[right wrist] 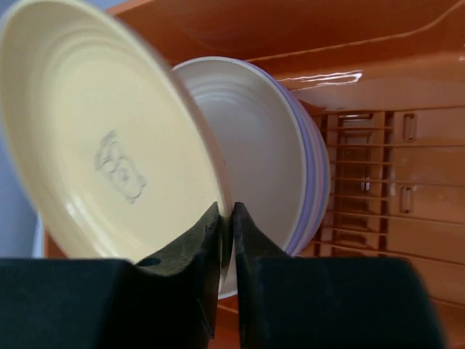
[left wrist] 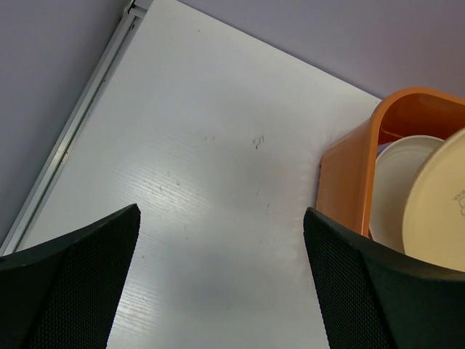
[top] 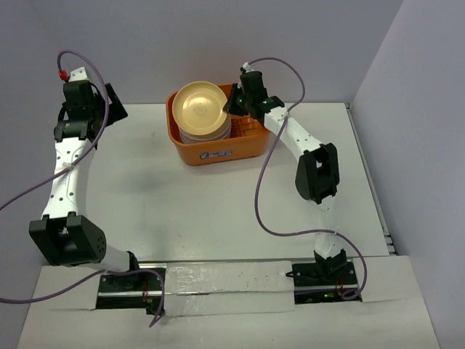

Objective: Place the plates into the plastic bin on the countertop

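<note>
Step in hand: placing a yellow plate (top: 200, 107) on the stack (right wrist: 272, 160) inside the plastic bin (top: 218, 154).
Right gripper (right wrist: 225, 218): pinched on that plate's rim, holding it tilted over the bin's left half.
Left gripper (left wrist: 221, 216): jaws spread, holding nothing, left of the bin above the countertop (left wrist: 203, 145).
Next move: probably level the plate, then let go.

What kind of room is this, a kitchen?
Probably a robot lab bench, not a kitchen: cabled robot arms bolted to a white table, plain walls, one orange bin of plates.
</note>
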